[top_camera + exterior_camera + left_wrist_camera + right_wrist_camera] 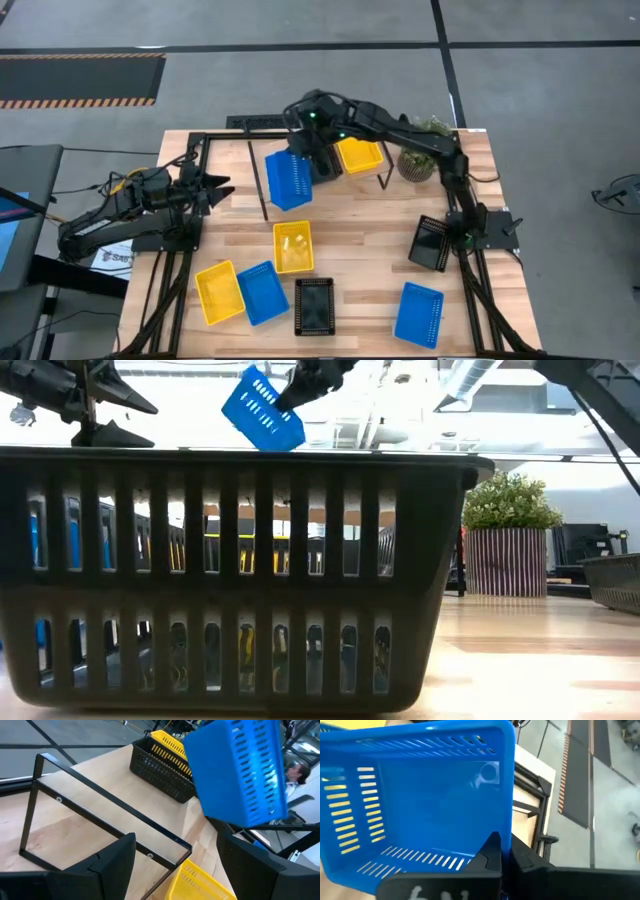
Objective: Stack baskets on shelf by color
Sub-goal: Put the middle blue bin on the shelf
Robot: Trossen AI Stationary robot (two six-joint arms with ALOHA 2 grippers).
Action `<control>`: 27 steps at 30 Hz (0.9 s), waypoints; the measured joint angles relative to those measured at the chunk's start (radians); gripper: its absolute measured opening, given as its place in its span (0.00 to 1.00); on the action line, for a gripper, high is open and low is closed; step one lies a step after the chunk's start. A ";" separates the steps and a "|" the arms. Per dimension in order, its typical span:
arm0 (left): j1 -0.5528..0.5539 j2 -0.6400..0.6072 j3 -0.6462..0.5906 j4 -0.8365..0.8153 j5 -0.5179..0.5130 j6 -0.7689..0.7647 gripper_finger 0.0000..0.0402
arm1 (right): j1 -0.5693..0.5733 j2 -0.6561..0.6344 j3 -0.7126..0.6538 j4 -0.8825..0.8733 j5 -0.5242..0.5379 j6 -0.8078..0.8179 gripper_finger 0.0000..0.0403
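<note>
My right gripper [308, 150] reaches over the far side of the table and is shut on a blue basket [288, 180], which is in the air and tilted. The same blue basket [240, 770] fills the right wrist view. Behind it, a yellow basket [360, 155] sits next to a black basket [162, 772] on the shelf [255, 160]. My left gripper [218, 190] waits open at the table's left, pointing toward the shelf. More baskets lie on the table: yellow [293, 247], yellow [219, 292], blue [262, 292], black [314, 305], blue [419, 314], black [432, 243]. My right gripper [502, 857] holds the blue basket by a side wall near a corner [506, 827], one finger [491, 851] inside and the other outside. The fingers come from above, slanting down. The basket [262, 408] is lifted clear and hangs tilted below the fingers.
A potted plant [418, 160] stands at the far right beside the shelf. Thin black shelf legs [100, 810] stand in front of my left gripper. In the low view a black basket [230, 580] blocks most of the table. Bare wood lies mid-table right of the yellow basket.
</note>
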 joint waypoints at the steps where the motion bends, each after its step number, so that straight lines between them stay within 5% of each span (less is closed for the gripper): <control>1: 0.000 0.000 0.000 -0.003 -0.008 0.000 0.66 | -0.002 0.010 0.001 0.020 0.000 -0.018 0.03; 17: 0.000 0.000 0.000 -0.027 -0.017 -0.001 0.66 | -0.024 0.070 0.001 0.092 0.033 -0.078 0.05; 27: 0.000 0.000 0.000 -0.033 -0.016 -0.001 0.66 | -0.031 0.083 0.001 0.205 0.061 -0.064 0.28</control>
